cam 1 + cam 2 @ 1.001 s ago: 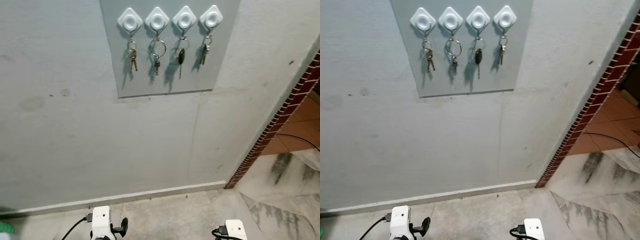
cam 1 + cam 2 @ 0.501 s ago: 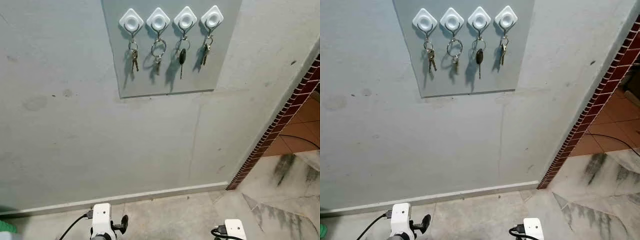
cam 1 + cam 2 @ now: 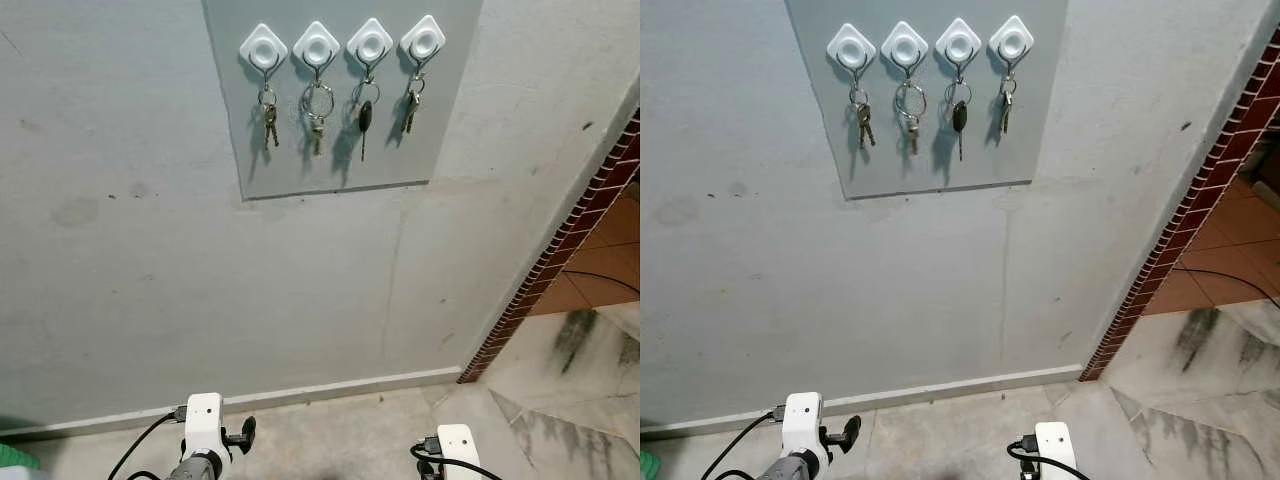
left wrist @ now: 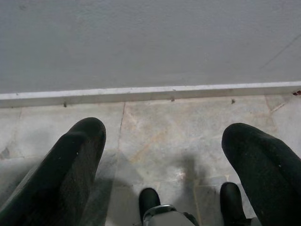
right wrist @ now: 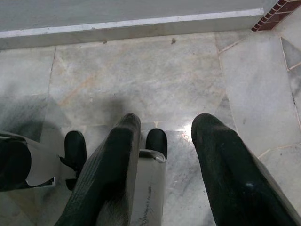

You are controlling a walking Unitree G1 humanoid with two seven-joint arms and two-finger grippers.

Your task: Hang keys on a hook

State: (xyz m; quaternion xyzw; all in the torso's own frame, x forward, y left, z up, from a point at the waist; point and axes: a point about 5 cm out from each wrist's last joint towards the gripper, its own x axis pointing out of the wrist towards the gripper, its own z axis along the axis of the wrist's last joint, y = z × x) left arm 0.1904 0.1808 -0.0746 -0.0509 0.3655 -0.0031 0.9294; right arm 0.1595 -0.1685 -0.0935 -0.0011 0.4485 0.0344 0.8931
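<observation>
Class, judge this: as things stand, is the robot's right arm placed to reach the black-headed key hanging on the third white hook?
Probably not yet. The right gripper hangs low, pointing at the marble floor, while the black-headed key hangs high on the grey wall panel. Nothing blocks the way; the arm would need raising.

Four white diamond hooks in a row, each holding hanging keys (one black-headed)

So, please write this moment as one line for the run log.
hooks: four, each with keys | left gripper: low, jaws open, empty | right gripper: low, jaws open, empty
</observation>
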